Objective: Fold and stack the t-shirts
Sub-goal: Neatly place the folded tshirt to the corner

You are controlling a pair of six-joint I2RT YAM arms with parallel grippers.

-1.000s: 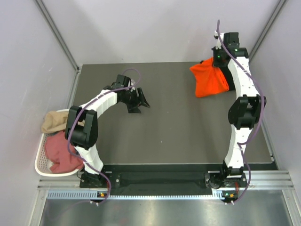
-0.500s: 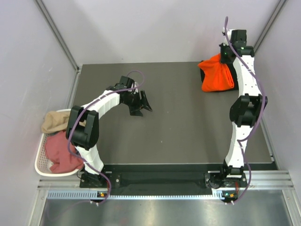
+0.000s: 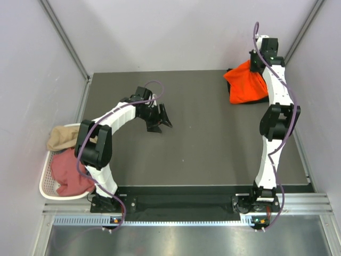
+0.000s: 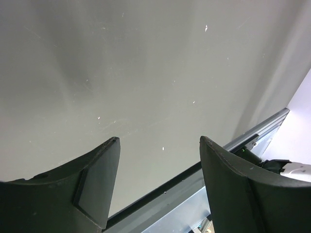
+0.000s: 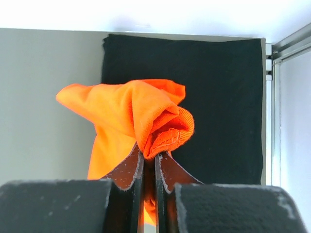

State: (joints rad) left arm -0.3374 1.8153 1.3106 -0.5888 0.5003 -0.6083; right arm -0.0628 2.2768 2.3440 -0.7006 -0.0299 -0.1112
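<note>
2 right fingers (image 5: 127, 171) pinch the orange t-shirt (image 5: 131, 111) over a black t-shirt (image 5: 218, 97) hidden overhead; left fingers (image 4: 92, 179) gape empty.

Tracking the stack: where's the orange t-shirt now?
The orange t-shirt hangs bunched at the far right corner of the table in the top view, pinched by the right gripper above a flat black shirt.

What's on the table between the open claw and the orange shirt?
Nothing. Only bare dark table lies between the left claw and the orange t-shirt, as the top view shows.
</note>
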